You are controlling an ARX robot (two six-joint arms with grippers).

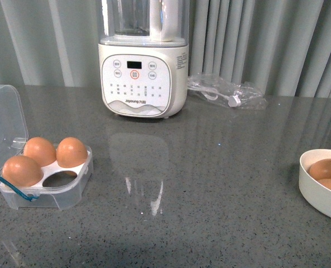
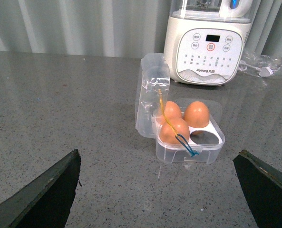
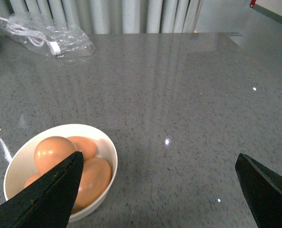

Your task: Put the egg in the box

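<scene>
The clear box (image 1: 70, 187) stands open at the table's left, lid up, with three orange-brown eggs (image 1: 71, 152) in its white tray and one near cell empty. It also shows in the left wrist view (image 2: 212, 149), with its yellow and teal cords. More eggs (image 1: 323, 168) lie in a round white bowl (image 1: 313, 192) at the right edge; the right wrist view shows them (image 3: 54, 152) too. My left gripper (image 2: 162, 192) is open and empty, short of the box. My right gripper (image 3: 160, 192) is open and empty beside the bowl (image 3: 110, 147). Neither arm shows in the front view.
A white blender (image 1: 143, 61) stands at the back centre against grey curtains. A clear plastic bag with a white cable (image 1: 226, 92) lies to its right. The grey speckled table (image 1: 210, 184) stretches between box and bowl.
</scene>
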